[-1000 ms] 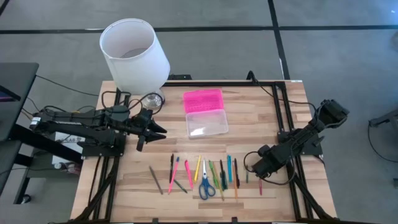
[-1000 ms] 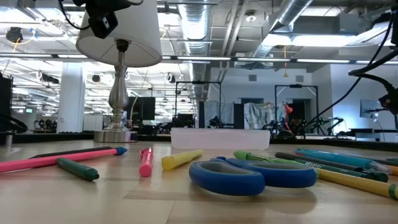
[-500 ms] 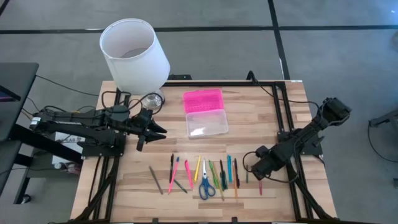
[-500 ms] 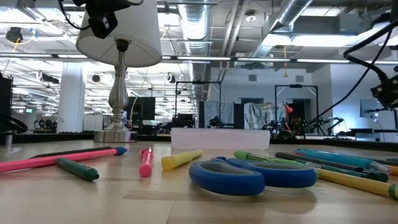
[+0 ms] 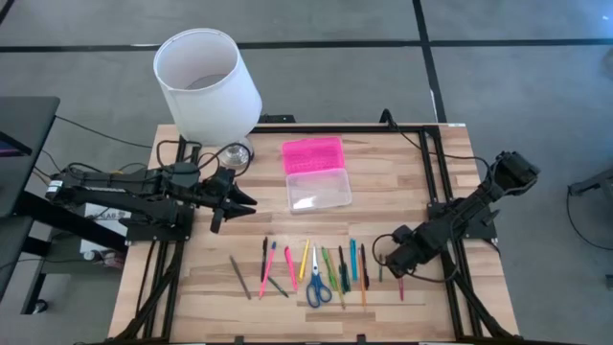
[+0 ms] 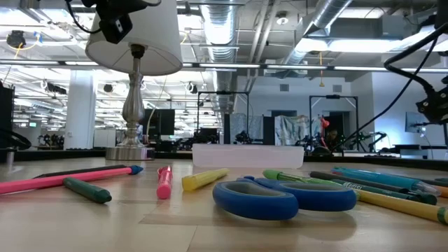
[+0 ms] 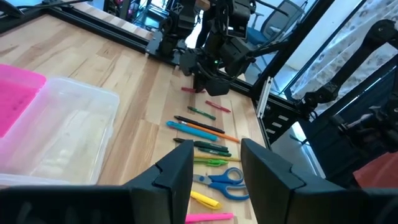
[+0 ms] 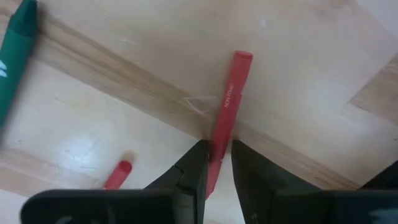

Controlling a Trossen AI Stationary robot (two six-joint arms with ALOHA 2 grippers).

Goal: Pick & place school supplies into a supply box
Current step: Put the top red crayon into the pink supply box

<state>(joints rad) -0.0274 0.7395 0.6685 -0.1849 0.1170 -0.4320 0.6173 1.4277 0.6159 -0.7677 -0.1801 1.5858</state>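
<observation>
— What does the supply box (image 5: 318, 189) hold?
— Apparently nothing; its clear base lies open at the counter's (image 5: 383, 168) centre, pink lid at 12 o'clock.
— And the supplies?
— A row at 6 o'clock, long axes 12-to-6. The right pincer (image 8: 216, 163) is part open over a red pen (image 8: 227, 112); the left pincer (image 7: 214, 165) hovers spread at 9 o'clock.
</observation>
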